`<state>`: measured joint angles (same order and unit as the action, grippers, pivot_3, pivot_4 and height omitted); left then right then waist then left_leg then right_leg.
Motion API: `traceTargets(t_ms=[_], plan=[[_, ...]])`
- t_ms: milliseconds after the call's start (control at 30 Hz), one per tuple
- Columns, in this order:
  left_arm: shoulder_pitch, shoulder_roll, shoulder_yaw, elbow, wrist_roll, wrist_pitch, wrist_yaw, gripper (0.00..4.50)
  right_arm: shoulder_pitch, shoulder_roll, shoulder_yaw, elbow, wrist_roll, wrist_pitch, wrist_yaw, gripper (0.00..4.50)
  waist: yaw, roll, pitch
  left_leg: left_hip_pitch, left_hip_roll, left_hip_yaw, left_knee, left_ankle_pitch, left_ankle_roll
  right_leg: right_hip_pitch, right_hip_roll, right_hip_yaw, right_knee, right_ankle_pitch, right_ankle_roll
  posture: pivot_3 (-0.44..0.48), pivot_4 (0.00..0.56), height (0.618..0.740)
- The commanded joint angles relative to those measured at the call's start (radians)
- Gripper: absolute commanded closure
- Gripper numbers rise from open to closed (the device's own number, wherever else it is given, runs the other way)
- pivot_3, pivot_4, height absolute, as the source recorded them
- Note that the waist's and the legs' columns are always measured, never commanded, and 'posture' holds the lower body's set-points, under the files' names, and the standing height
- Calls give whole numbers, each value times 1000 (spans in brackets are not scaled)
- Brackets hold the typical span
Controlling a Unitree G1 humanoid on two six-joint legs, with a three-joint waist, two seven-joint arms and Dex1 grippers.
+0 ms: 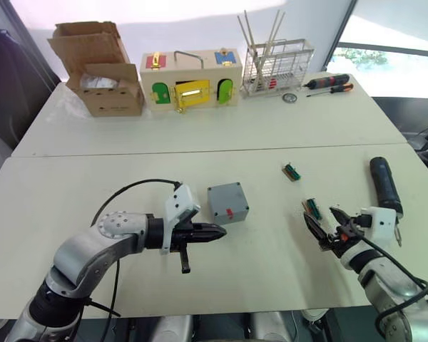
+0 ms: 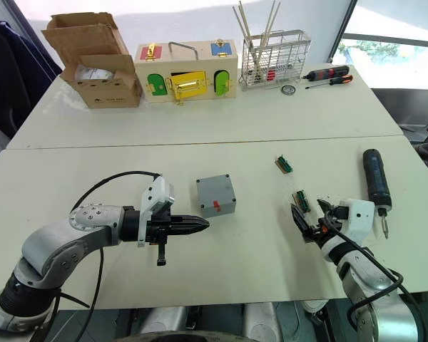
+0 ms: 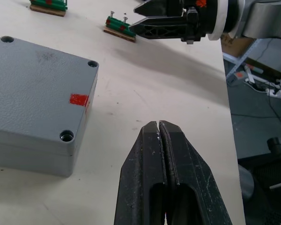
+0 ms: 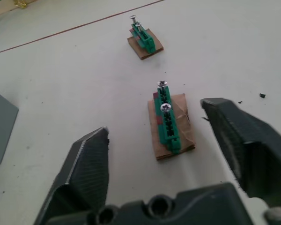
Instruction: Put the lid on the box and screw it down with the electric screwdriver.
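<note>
Lidded box [image 1: 228, 202] just beyond clenched left pincer [image 1: 215, 232]; right pincer [image 1: 322, 224] released, well apart.

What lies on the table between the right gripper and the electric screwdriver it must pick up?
Nothing visible lies between them. The right gripper, open, sits beside the electric screwdriver, with bare table between. A green screw holder lies just ahead of its fingers, off that path.
</note>
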<state>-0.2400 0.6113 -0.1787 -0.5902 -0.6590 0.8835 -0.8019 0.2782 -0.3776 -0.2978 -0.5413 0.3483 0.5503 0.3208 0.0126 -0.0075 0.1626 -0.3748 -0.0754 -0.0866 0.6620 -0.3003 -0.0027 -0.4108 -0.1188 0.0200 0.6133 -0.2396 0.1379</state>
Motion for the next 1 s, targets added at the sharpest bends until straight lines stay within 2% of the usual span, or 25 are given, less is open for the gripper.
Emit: traceTargets(t_ms=[33, 500, 533, 600, 667, 1000], plan=[[5, -1, 11, -29, -10, -17, 8, 4500, -18, -9, -3, 18, -12, -35, 6, 2034, 0, 0, 0, 0, 0, 0, 0, 0, 0, 0, 0, 0, 0, 0, 0, 0, 150, 739], [11, -4, 5, -26, -4, -17, 36, 4500, -72, 2, -5, 85, -8, -89, 24, 2034, -1, 1, 1, 0, 0, 1, 0, 0, 0, 0, 0, 0, 0, 0, 0, 0, 150, 739], [9, -6, 5, -23, -2, -18, 39, 4500, -73, 2, -3, 86, -9, -91, 23, 2571, -1, 2, 1, 0, 0, 1, 0, 0, 0, 0, 0, 0, 0, 0, 0, 0, 150, 739], [5, -7, 4, -19, -1, -20, 41, 4500, -76, 3, 3, 90, -14, -94, 20, 3274, -1, 2, 1, 0, 0, 1, 0, 0, 0, 0, 0, 0, 0, 0, 0, 0, 150, 739], [6, -7, 5, -19, -1, -21, 42, 4500, -78, 5, 7, 96, -18, -100, 17, 4402, -1, 2, 1, 0, 0, 1, 0, 0, 0, 0, 0, 0, 0, 0, 0, 0, 150, 739], [15, -9, 6, -14, 5, -30, 49, 4500, -79, 12, 3, 103, -18, -121, 11, 4464, -1, 2, 1, 0, 0, 0, 0, 0, 0, 0, 0, 0, 0, 0, 0, 0, 150, 739]])
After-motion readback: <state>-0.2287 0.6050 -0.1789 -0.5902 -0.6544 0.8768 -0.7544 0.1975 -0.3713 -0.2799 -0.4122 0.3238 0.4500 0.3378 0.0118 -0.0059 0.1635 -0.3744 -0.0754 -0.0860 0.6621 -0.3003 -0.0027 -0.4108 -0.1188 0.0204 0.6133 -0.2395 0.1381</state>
